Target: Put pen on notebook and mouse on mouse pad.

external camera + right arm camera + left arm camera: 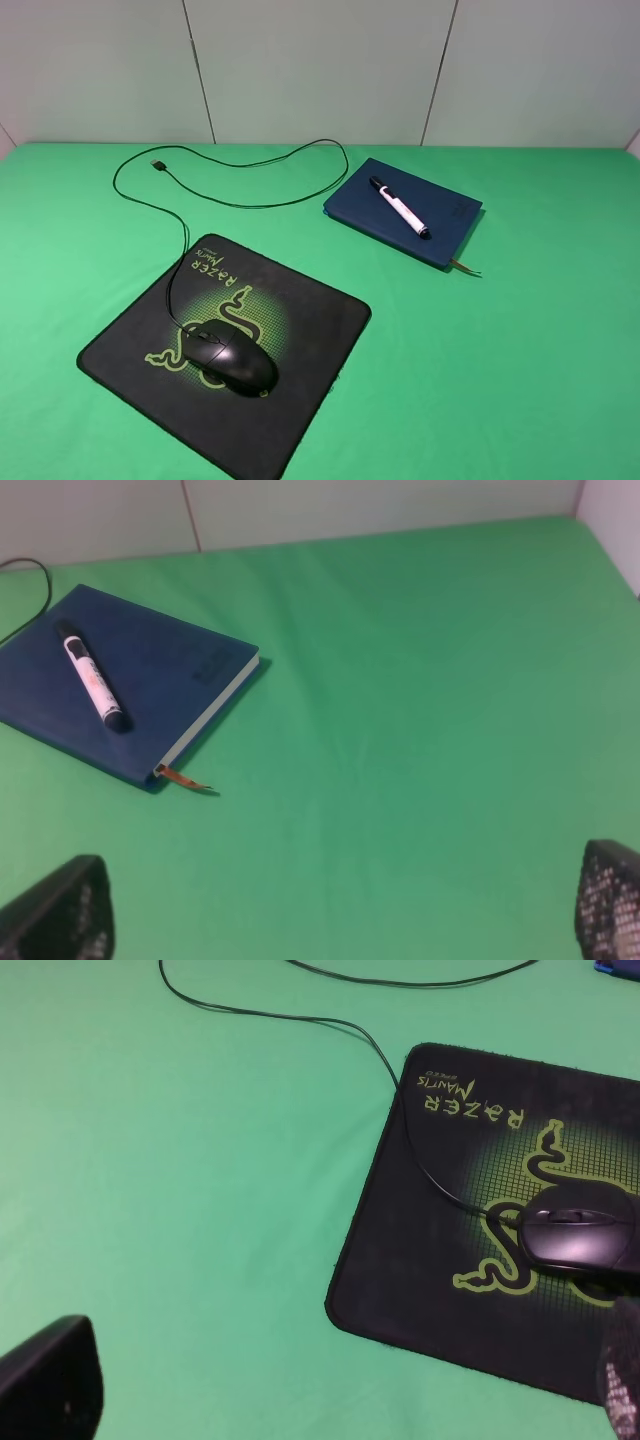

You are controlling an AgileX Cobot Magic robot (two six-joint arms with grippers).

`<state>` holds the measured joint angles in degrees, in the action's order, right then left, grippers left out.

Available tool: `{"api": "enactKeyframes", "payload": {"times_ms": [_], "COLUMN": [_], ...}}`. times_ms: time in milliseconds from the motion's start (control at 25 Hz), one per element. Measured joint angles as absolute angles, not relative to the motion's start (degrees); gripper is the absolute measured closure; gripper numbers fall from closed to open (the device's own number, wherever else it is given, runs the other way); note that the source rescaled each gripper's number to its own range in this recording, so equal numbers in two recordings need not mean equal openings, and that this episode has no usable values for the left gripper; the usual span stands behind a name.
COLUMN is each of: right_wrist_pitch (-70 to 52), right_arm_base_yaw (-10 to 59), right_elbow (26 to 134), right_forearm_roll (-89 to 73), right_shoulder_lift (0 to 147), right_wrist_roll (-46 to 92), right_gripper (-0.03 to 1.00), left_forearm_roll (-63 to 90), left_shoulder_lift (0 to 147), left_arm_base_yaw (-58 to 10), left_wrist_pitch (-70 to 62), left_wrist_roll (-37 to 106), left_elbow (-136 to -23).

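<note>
The white pen (400,208) with black ends lies diagonally on top of the dark blue notebook (440,215) at the back right; both also show in the right wrist view, pen (92,677) on notebook (170,680). The glossy black mouse (232,359) rests on the black Razer mouse pad (300,330) at the front left, also seen as mouse (580,1240) on pad (420,1260). Neither arm appears in the exterior view. My left gripper (340,1370) is open, hanging above the cloth beside the pad. My right gripper (345,885) is open over bare cloth, away from the notebook.
The mouse cable (250,165) loops across the green cloth (540,350) behind the pad, ending in a USB plug (158,163). A brown ribbon bookmark (464,267) sticks out of the notebook. A white panelled wall (320,70) bounds the far edge.
</note>
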<state>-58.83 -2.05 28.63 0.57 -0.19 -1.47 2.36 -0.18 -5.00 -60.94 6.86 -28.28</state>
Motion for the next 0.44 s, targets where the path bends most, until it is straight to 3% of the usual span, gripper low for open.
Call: {"api": "enactKeyframes", "payload": {"times_ms": [440], "right_wrist_pitch": [-58.8], "right_arm_base_yaw": [-2.0], "right_elbow": [28.6], "right_forearm_roll": [0.6], "right_shoulder_lift": [-0.2], "right_wrist_roll": [-1.5], "right_gripper": [-0.03], "left_forearm_roll": [2.4], "left_shoulder_lift": [-0.2], "left_arm_base_yaw": [-5.0], "left_wrist_pitch": [-60.9], "left_wrist_roll": [6.9], "left_elbow": [-28.3]}}
